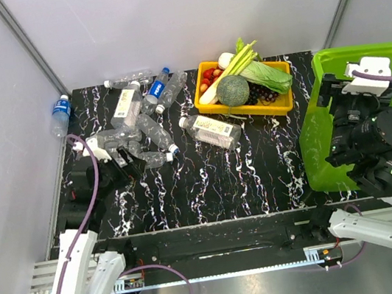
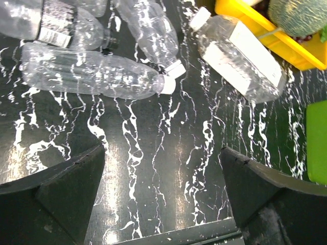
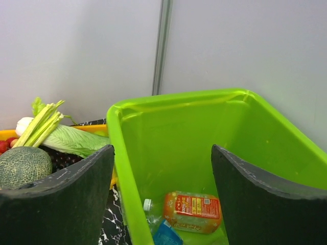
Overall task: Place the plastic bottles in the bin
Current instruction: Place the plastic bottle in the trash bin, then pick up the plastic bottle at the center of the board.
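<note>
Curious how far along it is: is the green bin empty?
Not empty: the right wrist view shows an orange-labelled bottle lying inside the bin.

Bright even light, glare on table (image 2: 168,168)

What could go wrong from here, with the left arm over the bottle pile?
1. The clear bottles lie touching each other; the open left jaws closing on one could send its neighbours rolling.
2. One blue-label bottle lies past the left edge of the table, so it is likely hard to reach.
3. The bin is far right with the right arm over it, so a crossing carry risks a clash.
</note>
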### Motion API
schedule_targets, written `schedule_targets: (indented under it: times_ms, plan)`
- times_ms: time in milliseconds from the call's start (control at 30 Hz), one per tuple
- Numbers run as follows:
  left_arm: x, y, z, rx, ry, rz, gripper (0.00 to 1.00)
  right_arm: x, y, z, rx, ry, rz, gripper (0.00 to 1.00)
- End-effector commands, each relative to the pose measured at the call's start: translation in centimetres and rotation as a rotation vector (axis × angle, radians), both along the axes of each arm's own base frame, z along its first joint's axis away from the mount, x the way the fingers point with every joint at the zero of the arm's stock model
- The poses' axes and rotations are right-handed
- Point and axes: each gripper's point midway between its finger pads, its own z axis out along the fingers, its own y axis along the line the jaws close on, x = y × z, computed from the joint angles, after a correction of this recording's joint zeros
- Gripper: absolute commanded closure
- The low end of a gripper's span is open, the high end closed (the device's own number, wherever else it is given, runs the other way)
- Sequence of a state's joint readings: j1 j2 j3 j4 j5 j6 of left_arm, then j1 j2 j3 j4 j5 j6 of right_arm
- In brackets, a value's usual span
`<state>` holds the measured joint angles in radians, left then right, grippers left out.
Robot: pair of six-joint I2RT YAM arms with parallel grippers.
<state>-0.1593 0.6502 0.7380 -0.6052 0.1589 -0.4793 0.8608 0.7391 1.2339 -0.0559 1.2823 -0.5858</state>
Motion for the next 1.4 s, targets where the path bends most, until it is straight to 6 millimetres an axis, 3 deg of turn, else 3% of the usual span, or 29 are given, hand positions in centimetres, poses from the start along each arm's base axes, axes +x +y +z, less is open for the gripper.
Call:
schedule_targets:
  times_ms: [0,167,233,367,567,667,733,800,900,1067,1367]
  plan:
    - [0.9,2.9,-0.4,0.047,0.022,0.188,0.01,1.5,2.2,0.1,-0.038,0.003,0.072,0.18]
    - [0.5,8.0,-1.7,0.125,0.089,0.515,0.01,3.3,6.1,-0.8,-0.006,0.029,0.238,0.18]
    - [-0.2,9.6,-2.0,0.154,0.118,0.621,0.01,4.1,8.6,-1.6,0.010,0.048,0.345,0.18]
    - [-0.8,11.0,-2.5,0.178,0.142,0.710,0.01,5.3,13.3,-4.4,0.029,0.119,0.519,0.18]
    - [0.2,9.7,-5.3,0.071,0.255,0.683,0.01,6.1,19.7,-9.0,0.023,0.228,0.760,0.16]
    - [1.5,7.9,-7.5,-0.066,0.359,0.651,0.01,5.5,22.4,-11.1,0.079,0.266,0.885,0.17]
    - [2.8,6.1,-7.9,-0.177,0.384,0.602,0.01,5.1,23.9,-12.5,0.129,0.288,0.946,0.20]
    - [4.4,4.2,-7.7,-0.288,0.389,0.552,0.01,4.8,24.9,-13.7,0.159,0.318,0.986,0.25]
    - [6.8,2.9,-7.2,-0.398,0.371,0.536,0.01,4.5,26.2,-15.3,0.163,0.375,1.034,0.26]
    - [9.7,3.6,-7.4,-0.404,0.370,0.599,0.01,3.8,26.6,-16.6,0.196,0.415,1.061,0.25]
    - [13.0,4.7,-9.2,-0.353,0.396,0.656,0.02,2.8,26.3,-17.8,0.224,0.407,1.092,0.25]
